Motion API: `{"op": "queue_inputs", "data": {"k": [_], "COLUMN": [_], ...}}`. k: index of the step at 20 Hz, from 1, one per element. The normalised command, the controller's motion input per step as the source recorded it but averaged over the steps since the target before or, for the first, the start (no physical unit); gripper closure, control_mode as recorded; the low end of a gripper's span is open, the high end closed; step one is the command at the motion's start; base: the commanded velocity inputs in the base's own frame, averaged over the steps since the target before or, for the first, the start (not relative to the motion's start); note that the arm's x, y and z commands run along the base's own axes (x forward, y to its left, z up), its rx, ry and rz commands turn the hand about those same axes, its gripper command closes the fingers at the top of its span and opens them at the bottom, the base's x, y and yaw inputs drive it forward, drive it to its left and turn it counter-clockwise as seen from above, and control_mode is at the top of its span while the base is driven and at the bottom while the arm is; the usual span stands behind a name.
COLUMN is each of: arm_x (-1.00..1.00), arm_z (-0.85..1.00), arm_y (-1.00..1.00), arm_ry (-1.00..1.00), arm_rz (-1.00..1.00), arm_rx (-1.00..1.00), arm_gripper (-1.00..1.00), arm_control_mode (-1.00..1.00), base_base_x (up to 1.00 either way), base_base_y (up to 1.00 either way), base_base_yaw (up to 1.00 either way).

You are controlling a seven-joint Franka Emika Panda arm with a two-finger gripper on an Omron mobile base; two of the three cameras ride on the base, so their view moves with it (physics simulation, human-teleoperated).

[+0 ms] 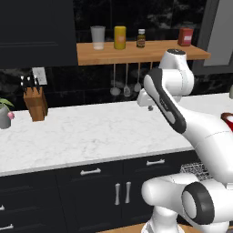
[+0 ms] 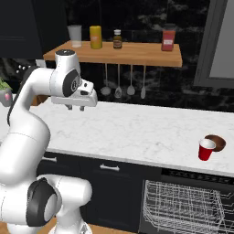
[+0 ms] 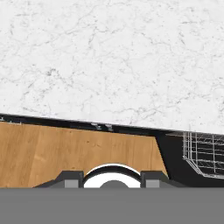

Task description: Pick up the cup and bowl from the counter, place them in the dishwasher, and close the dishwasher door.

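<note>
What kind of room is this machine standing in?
A kitchen, and a computer-rendered one rather than a real room. A long marble-look counter runs over dark cabinets, a knife block stands on it, ladles and spoons hang under a wooden shelf, and a dishwasher shows its wire rack.

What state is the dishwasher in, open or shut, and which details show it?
Open. The dishwasher shows its wire rack pulled out below the counter, with nothing loaded in it.

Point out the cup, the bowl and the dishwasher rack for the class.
cup (image 2: 206, 149): right base view, red outer wall.
bowl (image 2: 217, 142): right base view, brown side behind the cup.
dishwasher rack (image 2: 192, 203): right base view, wire grid under the counter.
</note>
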Motion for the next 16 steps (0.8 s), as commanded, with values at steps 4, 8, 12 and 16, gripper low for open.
{"op": "queue_inputs", "data": {"k": [4,8,12,16], "arm_x": [0.0,-0.26,-0.28,-0.04], "arm_z": [0.0,-0.05,-0.13,-0.02], "arm_y": [0.0,-0.05,-0.07,-0.01], "arm_ry": [-0.01,-0.06,-0.03,0.0], "arm_rz": [0.0,-0.12,-0.19,-0.05], "arm_rx": [0.0,0.0,0.0,0.0], "arm_gripper": [-1.0,-1.0,-1.0,-1.0], "arm_control_mode": [-1.0,-1.0,-1.0,1.0], "base_base_x": [0.0,0.0,0.0,-0.01], "base_base_y": [0.0,0.0,0.0,0.0], "base_base_yaw": [0.0,0.0,0.0,-0.07]}}
